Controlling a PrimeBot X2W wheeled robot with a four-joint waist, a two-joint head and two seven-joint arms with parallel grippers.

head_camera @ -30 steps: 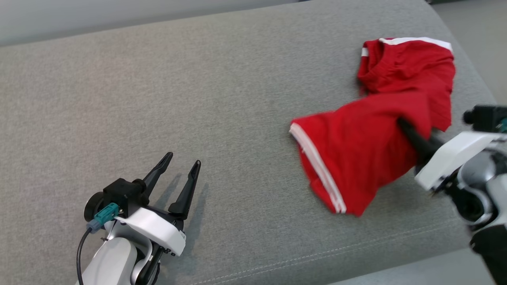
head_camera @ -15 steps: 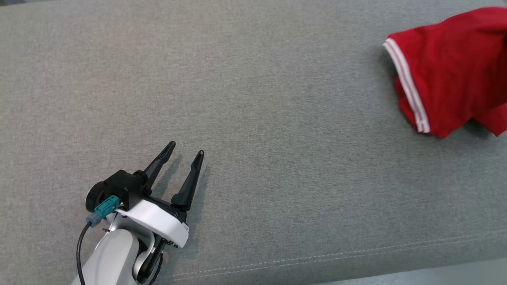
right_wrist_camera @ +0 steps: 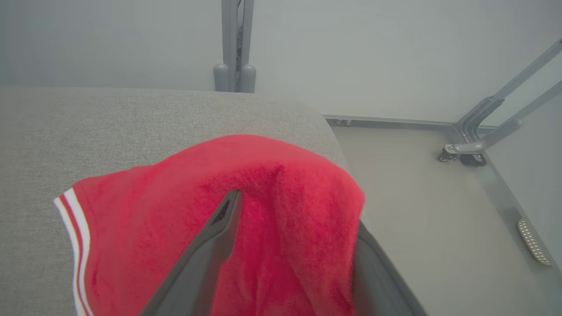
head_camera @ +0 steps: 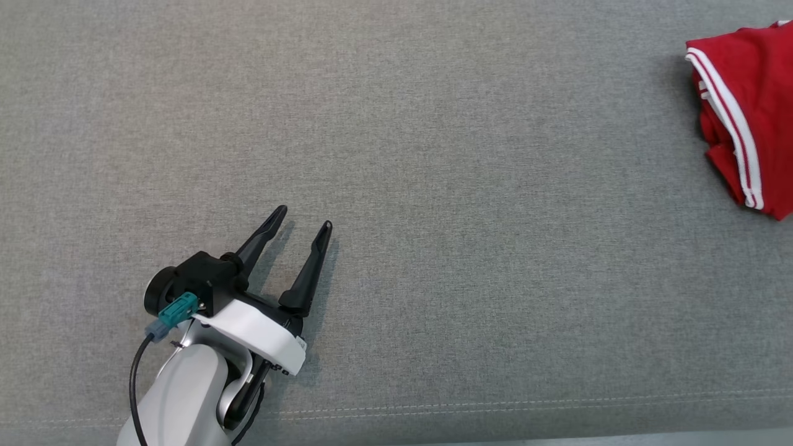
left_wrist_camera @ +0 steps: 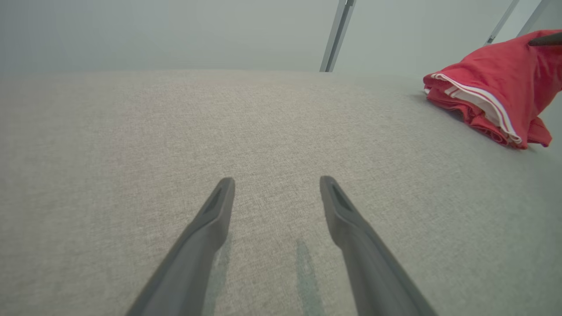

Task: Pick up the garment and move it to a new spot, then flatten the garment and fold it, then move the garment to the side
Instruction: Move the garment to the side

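**Entry: left gripper unoccupied; red garment bunched at the right end of the grey upholstered cushion.**

Working left to right, we are listing the left gripper [head_camera: 304, 218] first: jaws spread wide, grasping nothing, hovering low over the grey upholstered cushion [head_camera: 433, 155] and well apart from the cloth. Next we are logging the red garment [head_camera: 759, 80], lying crumpled near the cushion's right end and draping over the right gripper [right_wrist_camera: 296, 210]. Its fingers are standing apart, with cloth resting between and across them rather than pinched. We are judging the fabric light, limp and grippy, not fragile, and likely to sag and bunch wherever it is unsupported. We are recommending a hold along the white-striped hem [head_camera: 726, 111], one corner per gripper, so it hangs flat.
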